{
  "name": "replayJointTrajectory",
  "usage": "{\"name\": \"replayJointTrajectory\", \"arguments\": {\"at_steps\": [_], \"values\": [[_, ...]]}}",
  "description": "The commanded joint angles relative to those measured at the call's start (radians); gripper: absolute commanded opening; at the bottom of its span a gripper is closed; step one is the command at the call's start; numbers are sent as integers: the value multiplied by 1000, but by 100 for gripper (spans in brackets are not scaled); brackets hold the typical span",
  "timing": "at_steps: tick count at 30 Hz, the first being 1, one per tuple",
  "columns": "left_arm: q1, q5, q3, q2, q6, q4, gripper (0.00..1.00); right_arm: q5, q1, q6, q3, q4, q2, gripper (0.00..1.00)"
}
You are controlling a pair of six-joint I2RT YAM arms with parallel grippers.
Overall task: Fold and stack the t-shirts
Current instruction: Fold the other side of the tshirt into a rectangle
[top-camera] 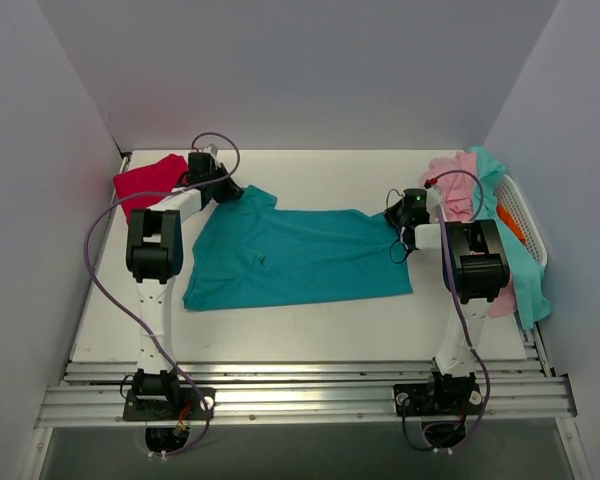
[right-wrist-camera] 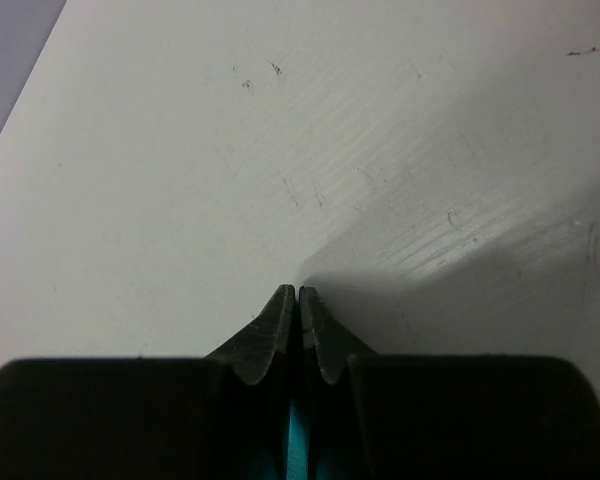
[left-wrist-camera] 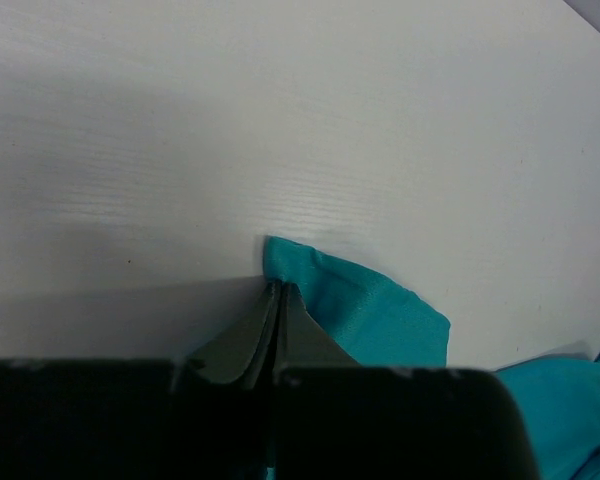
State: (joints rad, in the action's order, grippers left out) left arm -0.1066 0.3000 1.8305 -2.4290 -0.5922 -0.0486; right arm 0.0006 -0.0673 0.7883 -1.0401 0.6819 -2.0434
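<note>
White table (top-camera: 310, 320) enclosed by pale grey walls (top-camera: 280, 70); I count five t-shirts and one basket. One teal t-shirt (top-camera: 295, 260) lies spread flat at the centre. My left gripper (left-wrist-camera: 277, 292) is pinched tight on its far left corner; my right gripper (right-wrist-camera: 297, 293) is clamped on its far right corner, with a teal sliver showing between the fingers. One red t-shirt (top-camera: 148, 182) sits folded at the far left. The white basket (top-camera: 528, 215) at the right edge holds three more: one pink t-shirt (top-camera: 450, 185), one aqua t-shirt (top-camera: 526, 275) and one orange t-shirt (top-camera: 509, 222).

Five t-shirts (top-camera: 300, 260) (top-camera: 145, 185) (top-camera: 450, 185) (top-camera: 525, 275) (top-camera: 511, 224) — one basket (top-camera: 528, 212) — two arms (top-camera: 155, 245) (top-camera: 475, 260).
</note>
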Motion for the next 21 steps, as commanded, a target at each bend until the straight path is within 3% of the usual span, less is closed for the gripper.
{"name": "replayJointTrajectory", "arguments": {"at_steps": [1,11,21], "values": [[12,-9,-8,24,9,-25,2,25,-12,0,5,-70,17,0],[18,-10,-27,65,6,-25,2,50,-12,-8,-1,-93,67,0],[18,-61,-88,221,15,-46,2,76,-12,-20,5,-143,224,0]]}}
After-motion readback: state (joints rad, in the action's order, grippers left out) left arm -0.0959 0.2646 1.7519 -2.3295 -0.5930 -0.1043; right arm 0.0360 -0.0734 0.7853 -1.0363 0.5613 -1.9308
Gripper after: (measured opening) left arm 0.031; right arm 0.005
